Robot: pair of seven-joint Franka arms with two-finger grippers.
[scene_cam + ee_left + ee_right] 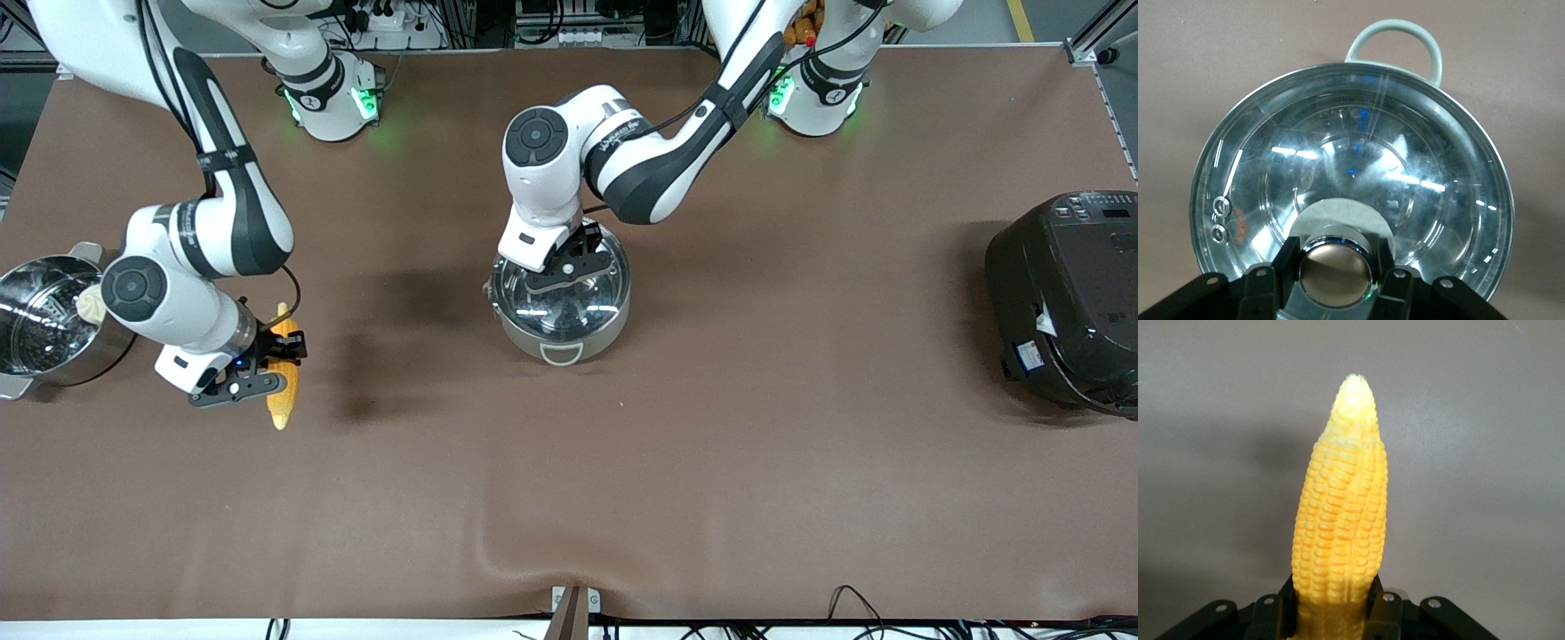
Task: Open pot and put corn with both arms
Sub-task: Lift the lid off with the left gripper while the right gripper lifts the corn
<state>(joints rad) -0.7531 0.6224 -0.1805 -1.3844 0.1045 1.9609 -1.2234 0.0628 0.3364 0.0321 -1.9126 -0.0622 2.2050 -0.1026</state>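
Observation:
The steel pot point(601, 336) stands mid-table with its clear glass lid point(560, 311) on it. My left gripper point(576, 267) is over the lid, shut on the copper-coloured knob point(1335, 270), with one finger on each side of it. The lid point(1358, 160) and one grey loop handle point(1395, 37) show in the left wrist view. The yellow corn point(285, 400) is toward the right arm's end of the table. My right gripper point(271, 364) is shut on the corn's thick end point(1341, 520), and its tip points away from the gripper. The corn is held clear of the cloth.
A steel steamer pot point(36, 356) with a bun point(89, 304) stands at the right arm's end. A big black rice cooker point(1067, 302) stands at the left arm's end. The brown cloth point(533, 533) has a fold near the front edge.

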